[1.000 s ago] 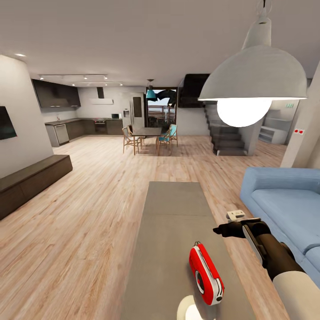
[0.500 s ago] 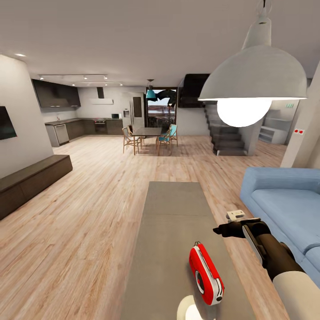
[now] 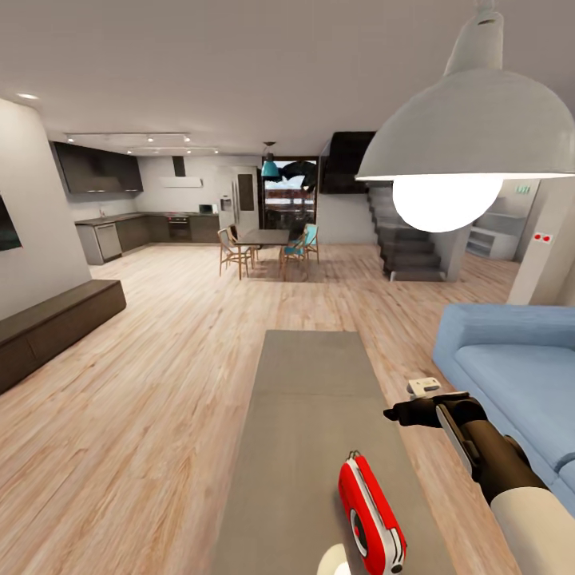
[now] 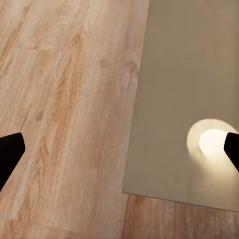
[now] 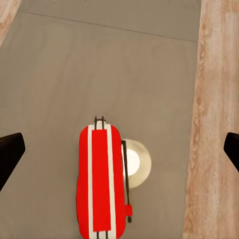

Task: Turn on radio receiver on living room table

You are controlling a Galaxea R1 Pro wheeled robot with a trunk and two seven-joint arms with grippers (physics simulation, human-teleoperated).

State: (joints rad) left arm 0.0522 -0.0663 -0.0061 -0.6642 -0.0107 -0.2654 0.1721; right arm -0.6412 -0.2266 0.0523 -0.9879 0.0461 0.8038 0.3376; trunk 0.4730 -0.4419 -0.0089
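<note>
Looking through the head view first, I find the small glossy red radio receiver with its white front panel (image 3: pixel 370 511) standing on edge on the long low matte grey coffee table (image 3: pixel 307 415), at about five o'clock in the picture, near the table's near end. My right gripper (image 3: pixel 397 414) hangs above the table's right edge, just past the radio toward one o'clock, with the blue fabric sofa (image 3: pixel 519 375) beyond it at three o'clock. From here I cannot tell how its jaws stand. The big white dome pendant lamp (image 3: pixel 471 136) crowds the upper right.

On the left wrist view, the two dark fingertips (image 4: pixel 10 152) sit at opposite edges, so those jaws are spread wide, over the light wood plank floor (image 4: pixel 64 109) and the table's corner, well apart from the radio.

On the right wrist view, the fingertips (image 5: pixel 10 152) are likewise spread wide, and the radio's red top with its thin handle lies between them and lower down.

My worry: the radio stands tall and narrow, so a sideways brush from a finger could tip it or skid it toward the table edge. Its dial faces away from my camera, so I could easily miss the switch.
</note>
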